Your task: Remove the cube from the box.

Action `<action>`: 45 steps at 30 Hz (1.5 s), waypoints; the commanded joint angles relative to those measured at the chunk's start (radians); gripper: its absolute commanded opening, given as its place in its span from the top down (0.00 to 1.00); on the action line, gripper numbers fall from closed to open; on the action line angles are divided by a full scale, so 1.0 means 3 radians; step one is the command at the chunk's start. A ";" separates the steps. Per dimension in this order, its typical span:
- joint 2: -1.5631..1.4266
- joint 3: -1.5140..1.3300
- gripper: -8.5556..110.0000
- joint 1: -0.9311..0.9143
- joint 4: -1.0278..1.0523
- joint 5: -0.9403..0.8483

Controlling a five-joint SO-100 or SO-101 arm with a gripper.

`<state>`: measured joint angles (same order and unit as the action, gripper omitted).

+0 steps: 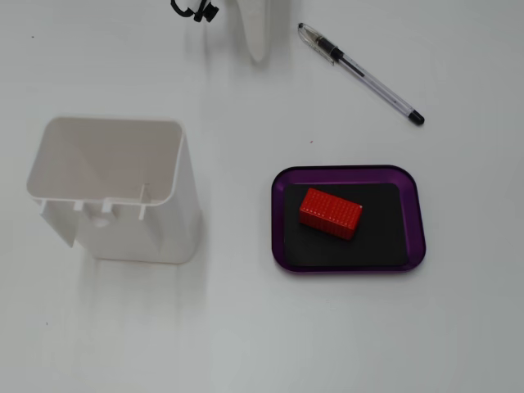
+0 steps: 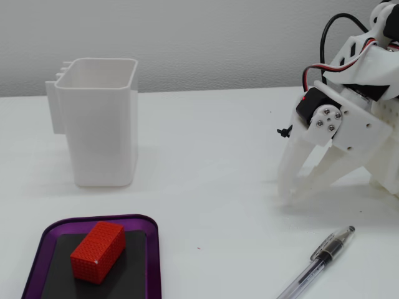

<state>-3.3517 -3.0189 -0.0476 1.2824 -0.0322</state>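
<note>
The white bench (image 1: 246, 327) carried one cube, one box, one tall white container and one pen; a single arm stood at its edge.

The box (image 1: 417, 221) was a shallow tray with a glossy purple rim and a flat black floor, and it held the one red cube (image 1: 330, 213), which lay on its long side, turned at a slant to the tray's walls. In a fixed view the cube sat in the upper left part of the floor; in the other fixed view the cube (image 2: 98, 251) and box (image 2: 153, 249) appeared at the lower left. The white container (image 1: 115, 192) stood upright and open-topped, well apart from the box, to its left in that fixed view; its visible interior showed nothing inside. From the side, the container (image 2: 100, 121) rose behind the box.

The pen (image 1: 360, 72), clear-barrelled with a black tip, lay on the bench beyond the box, and showed in the side view (image 2: 318, 261) too.

The pincer (image 2: 294, 193) hung tip-down near the bench on the right of the side view, its two white fingers (image 2: 293, 162) splayed above and converging at the tips, grasping nothing. The cube lay well apart from it, inside the box, with the pen off to one side.
</note>
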 commanded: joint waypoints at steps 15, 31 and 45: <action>-0.0153 -0.0010 0.93 0.0036 -0.0031 0.0036; -0.0148 -0.0015 0.93 0.0031 -0.0276 -0.0005; 0.0143 0.0542 0.87 0.0036 -0.0869 0.0005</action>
<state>-3.3349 -2.9238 -0.0476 1.0416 -0.0276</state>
